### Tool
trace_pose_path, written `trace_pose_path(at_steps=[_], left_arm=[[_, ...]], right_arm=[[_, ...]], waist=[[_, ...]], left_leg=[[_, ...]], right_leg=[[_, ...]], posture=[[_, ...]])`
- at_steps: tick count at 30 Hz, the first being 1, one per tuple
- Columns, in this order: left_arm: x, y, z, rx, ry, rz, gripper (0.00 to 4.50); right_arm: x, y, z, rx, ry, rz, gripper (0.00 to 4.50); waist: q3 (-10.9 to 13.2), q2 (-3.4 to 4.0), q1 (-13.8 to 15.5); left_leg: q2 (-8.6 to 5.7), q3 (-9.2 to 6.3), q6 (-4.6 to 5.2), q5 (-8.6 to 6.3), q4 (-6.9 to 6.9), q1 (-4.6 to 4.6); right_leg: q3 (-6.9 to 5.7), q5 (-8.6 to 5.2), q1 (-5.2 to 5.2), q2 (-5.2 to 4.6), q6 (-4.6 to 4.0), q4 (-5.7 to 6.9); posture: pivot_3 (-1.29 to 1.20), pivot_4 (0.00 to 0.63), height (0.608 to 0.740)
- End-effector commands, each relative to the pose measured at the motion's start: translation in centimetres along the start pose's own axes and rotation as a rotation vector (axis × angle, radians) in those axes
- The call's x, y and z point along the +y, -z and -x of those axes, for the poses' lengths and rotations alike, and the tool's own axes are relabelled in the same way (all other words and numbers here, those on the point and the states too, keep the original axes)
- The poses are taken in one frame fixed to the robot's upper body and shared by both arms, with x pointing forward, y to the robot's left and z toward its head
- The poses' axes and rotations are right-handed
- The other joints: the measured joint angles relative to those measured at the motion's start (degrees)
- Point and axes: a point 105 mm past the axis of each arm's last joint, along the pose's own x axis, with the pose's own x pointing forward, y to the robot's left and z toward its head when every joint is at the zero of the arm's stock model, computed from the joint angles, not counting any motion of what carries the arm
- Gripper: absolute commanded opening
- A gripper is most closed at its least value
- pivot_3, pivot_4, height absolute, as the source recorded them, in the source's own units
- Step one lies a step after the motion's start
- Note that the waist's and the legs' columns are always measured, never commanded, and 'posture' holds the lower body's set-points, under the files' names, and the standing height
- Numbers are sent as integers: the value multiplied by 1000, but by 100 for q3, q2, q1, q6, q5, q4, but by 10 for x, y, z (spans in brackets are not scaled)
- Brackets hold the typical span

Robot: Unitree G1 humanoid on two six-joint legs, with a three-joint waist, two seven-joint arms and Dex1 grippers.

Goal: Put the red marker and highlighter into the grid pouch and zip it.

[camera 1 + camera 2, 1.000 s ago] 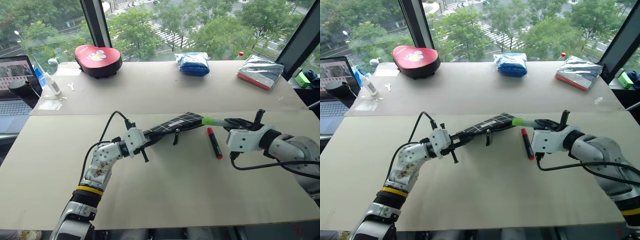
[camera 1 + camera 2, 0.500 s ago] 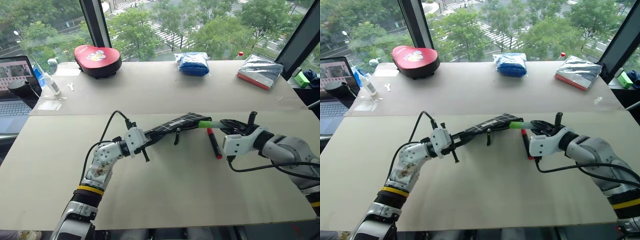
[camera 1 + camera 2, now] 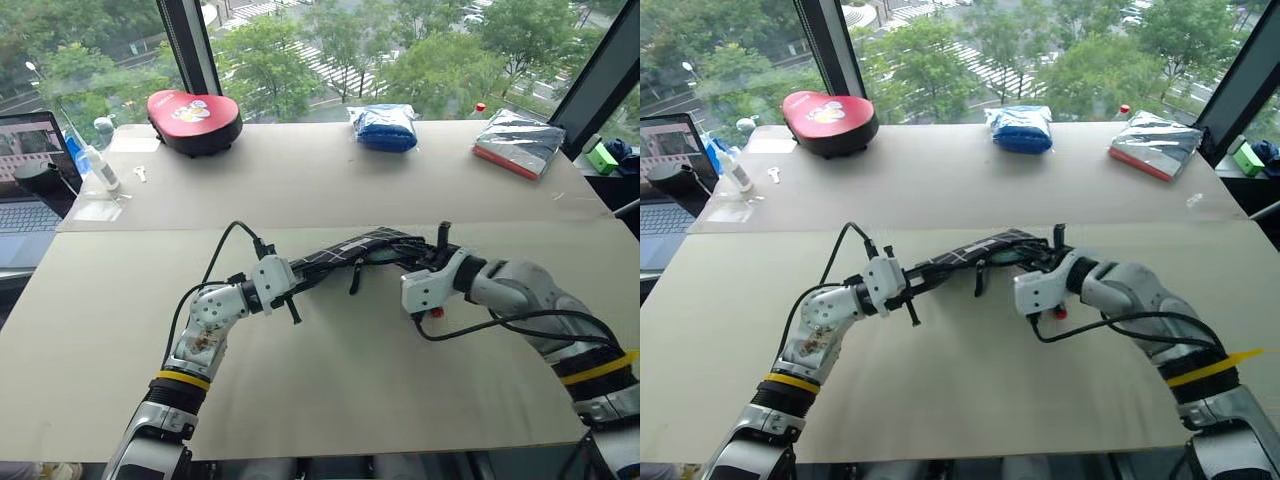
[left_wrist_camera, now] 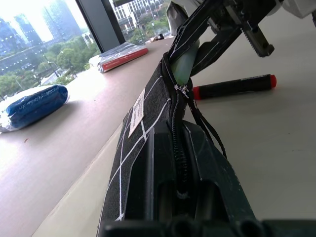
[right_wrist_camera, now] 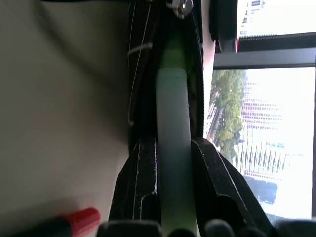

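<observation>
- Sliding into the open mouth of the grid pouch [image 3: 345,252], the highlighter [image 5: 173,163] is partly inside; its pale green barrel shows between the zipper edges in both wrist views.
- Right gripper [image 3: 418,262] pinches the highlighter's rear end, fingers [image 5: 217,182] pressed against the barrel on both sides, pouch fabric around them.
- Grid pouch is lifted off the table, stretched roughly level between the two grippers; white label [image 4: 137,112] on its side, zipper pull strap [image 3: 353,277] dangling under it.
- Left gripper [image 3: 290,283] is pressed together on the pouch's near end, at about 8 o'clock from the mouth.
- Red marker [image 4: 232,86] lies flat on the table, just under the right gripper, not touching the pouch; red tip [image 3: 436,312] peeks out below the wrist.
- Back of table [image 3: 320,380], 12 o'clock from the pouch: blue bundle [image 3: 386,127].
- Silver packet [image 3: 520,143] at 1 o'clock.
- Red heart-shaped case [image 3: 194,119] at 11 o'clock.
- Laptop [image 3: 30,175] at 10 o'clock, far left edge.
</observation>
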Motion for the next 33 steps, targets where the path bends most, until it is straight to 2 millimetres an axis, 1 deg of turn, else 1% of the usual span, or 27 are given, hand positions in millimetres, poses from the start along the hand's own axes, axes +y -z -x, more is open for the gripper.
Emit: trace_pose_path(at_steps=[1, 3, 4, 5, 7, 8, 9, 11, 12, 14, 17, 18, 19, 20, 21, 22, 23, 24, 26, 28, 29, 31, 33], left_arm=[[6, -12, -2, -41, -13, -36, 0], [6, -13, -1, -41, -17, -36, 0], [5, -13, 0, -41, -20, -36, 0], [5, -13, 1, -39, -22, -36, 0], [5, -12, 2, -36, -27, -36, 0], [5, -12, 2, -35, -30, -35, 0], [5, -12, 3, -34, -32, -35, 0], [5, -12, 4, -32, -33, -34, 0], [4, -12, 4, -30, -33, -34, 0], [3, -11, 4, -27, -31, -33, 0], [3, -11, 4, -24, -29, -33, 0], [3, -11, 3, -24, -28, -34, 0], [3, -11, 3, -23, -28, -34, 0], [4, -11, 3, -23, -27, -34, 0], [4, -11, 3, -22, -27, -34, 0], [4, -11, 3, -21, -27, -34, 0], [4, -11, 3, -21, -26, -34, 0], [4, -10, 3, -20, -25, -35, 0], [4, -10, 4, -19, -25, -35, 0], [4, -9, 4, -16, -28, -35, 0], [5, -9, 4, -15, -29, -34, 0], [5, -9, 4, -13, -30, -34, 0], [3, -8, 3, -12, -25, -32, 0]], right_arm=[[-8, -12, -11, -70, 25, 39, 422], [-8, -16, -16, -95, 24, 22, 422], [-8, -17, -17, -106, 28, 5, 922], [-6, -16, -18, -102, 15, -50, 1457], [-4, -12, -16, -94, -4, -103, 2030], [-6, -7, -14, -70, 0, -127, 2340], [-9, -2, -12, -55, 7, -141, 2813], [-17, 6, -9, -32, 24, -163, 3419], [-22, 10, -4, -27, 36, -167, 3792], [-33, 18, 4, -13, 74, -182, 3792], [-45, 21, 22, -44, 86, -323, 3792], [-53, 22, 31, -60, 100, -420, 3792], [-60, 23, 39, -73, 108, -563, 3792], [-63, 22, 44, -88, 103, -664, 3792], [-60, 15, 57, -130, 28, -843, 3792], [-57, 4, 69, -178, -59, -990, 3792], [-56, -6, 79, -213, -123, -1095, 3792], [-54, -12, 86, -216, -160, -1172, 3792], [-52, -12, 93, -161, -154, -1216, 3792], [-45, -6, 98, -72, -121, -1247, 3792], [-42, -3, 98, -31, -97, -1255, 3792], [-35, 8, 95, 63, -39, -1328, 3792], [-21, 19, 91, 185, 4, -1361, 3792]], waist=[[0, 0, 6], [0, 0, 7], [0, 0, 7], [0, 0, 6], [0, 0, -2], [0, 0, -2], [0, 0, -2], [0, 0, 1], [0, 0, 2], [0, 0, 5], [0, 0, 8], [0, 0, 9], [0, 0, 11], [0, 0, 10], [0, 0, 12], [0, 0, 20], [0, 1, 58], [0, 0, 67], [0, 1, 63], [0, 1, 48], [0, 1, 56], [0, 1, 61], [0, 0, 65]], left_leg=[[0, -1, 0, 0, 0, 0], [-1, 0, -1, 0, 0, 0], [-1, 0, -1, 0, 0, 0], [-1, -1, -1, 0, 0, 0], [-1, -1, -1, 0, 0, 0], [-1, -1, -1, 0, 0, 0], [-1, -1, -1, 0, 0, 0], [-1, -2, -1, 0, 0, 0], [-1, -2, -1, 0, 0, 0], [-1, -2, -1, 0, 0, 0], [-1, -2, 0, 0, 0, 0], [-1, -2, 0, 0, 0, 0], [0, -2, 0, 0, 0, 0], [1, -4, 2, -1, -1, -1], [3, -4, 3, -2, -1, -1], [4, -6, 6, -4, -1, -2], [5, -8, 16, -10, -1, -5], [6, -17, 49, -29, 0, -9], [9, -18, 60, -38, 1, -9], [9, -15, 62, -40, 1, -7], [9, -14, 62, -40, 1, -7], [8, -14, 61, -39, 2, -7], [7, -9, 57, -37, 4, -7]], right_leg=[[0, 0, 0, 0, 0, 0], [0, 0, 1, 0, 0, -1], [0, 0, 0, 0, 0, 0], [0, 0, 0, 0, 0, 0], [0, 1, 0, 0, -1, 0], [1, 1, 0, 0, -1, 0], [1, 1, -1, 0, -1, 0], [0, 1, 0, 0, -1, 0], [1, 1, 0, 0, -1, 0], [1, 1, -1, 0, -1, 0], [1, 1, 0, 0, -1, -1], [1, 1, 0, 0, -1, -1], [1, 1, 0, 0, -1, -1], [1, 1, 1, 0, -2, -2], [1, 1, 2, 0, -2, -2], [2, 2, 2, 0, -3, -2], [5, 2, 0, -1, -3, -3], [0, 2, 2, -4, -3, -6], [2, 2, 2, -3, -3, -9], [7, 2, 4, -8, -3, -12], [6, 2, 3, -7, -3, -11], [5, 1, 1, -8, -2, -7], [8, 2, 1, -9, -2, -4]], posture=[[0, 150, 740], [0, 150, 740], [0, 150, 740], [0, 150, 740], [0, 150, 740], [0, 150, 740], [0, 150, 740], [0, 150, 740], [0, 150, 740], [0, 150, 740], [0, 150, 740], [0, 150, 740], [0, 150, 740], [0, 150, 740], [0, 150, 740], [0, 150, 740], [0, 150, 740], [0, 150, 740], [0, 150, 740], [0, 150, 740], [0, 150, 740], [0, 150, 740], [0, 150, 740]])
